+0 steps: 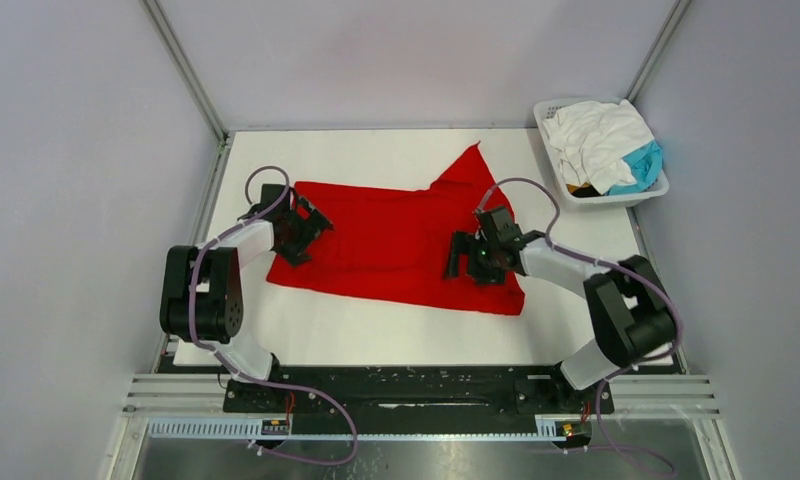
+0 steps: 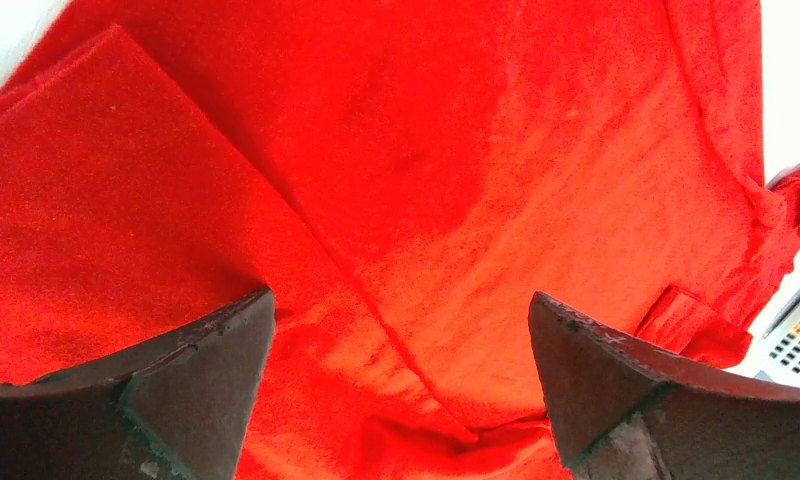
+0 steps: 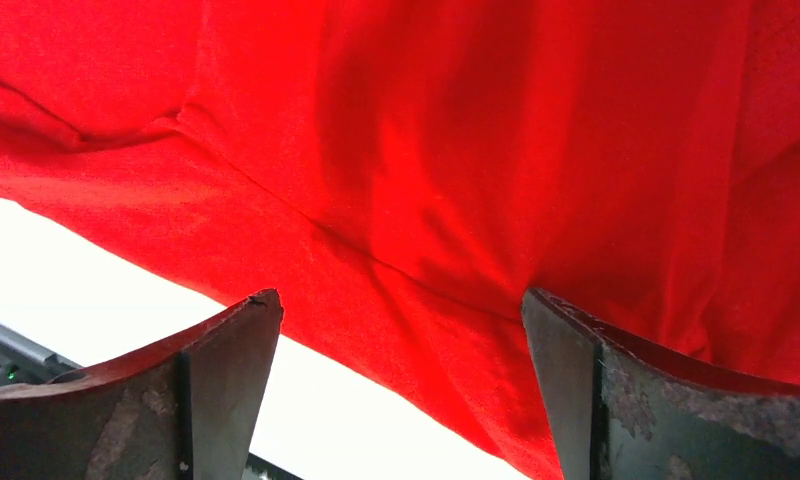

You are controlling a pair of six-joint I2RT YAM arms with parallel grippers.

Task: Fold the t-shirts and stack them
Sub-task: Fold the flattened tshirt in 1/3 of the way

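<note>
Left gripper (image 2: pixel 401 297): jaws were spread wide with nothing pinched. Both fingers (image 2: pixel 191 385) hung over the red t-shirt (image 2: pixel 456 150). Contact with the cloth couldn't be judged from the wrist view. A folded flap lay under the left finger, its straight edge running diagonally toward the near side between the fingers. A small crumpled fold sat by the right finger.

Right gripper (image 3: pixel 401 294): jaws were also spread and held nothing. They were over the shirt's near hem. Red cloth filled the far side of the gap and bare white table (image 3: pixel 276 400) the near side. There were soft creases in the cloth but no clean fold line. Whether the tips touched couldn't be told either.

In the top view the left gripper sat at the shirt's left edge and the right gripper on its near-right part, the two well apart. The shirt lay mostly flat across the middle of the table. One corner peaked toward the far edge, and the near-right corner sat just beside the right gripper.

The basket (image 1: pixel 598 203), white slotted plastic, was at the far right corner, apart from the red shirt. Crumpled white t-shirts (image 1: pixel 596 138) were heaped in it above the rim, with a teal t-shirt (image 1: pixel 642 165) tucked on the right side. A dark scrap under the white pile was too small to identify.

A pale purple cable (image 1: pixel 261 172) looped off each wrist. Both arm bases were on the black rail (image 1: pixel 406 388) at the near edge. No print showed on the shirts, and the small parts on the rail were too small to read.
</note>
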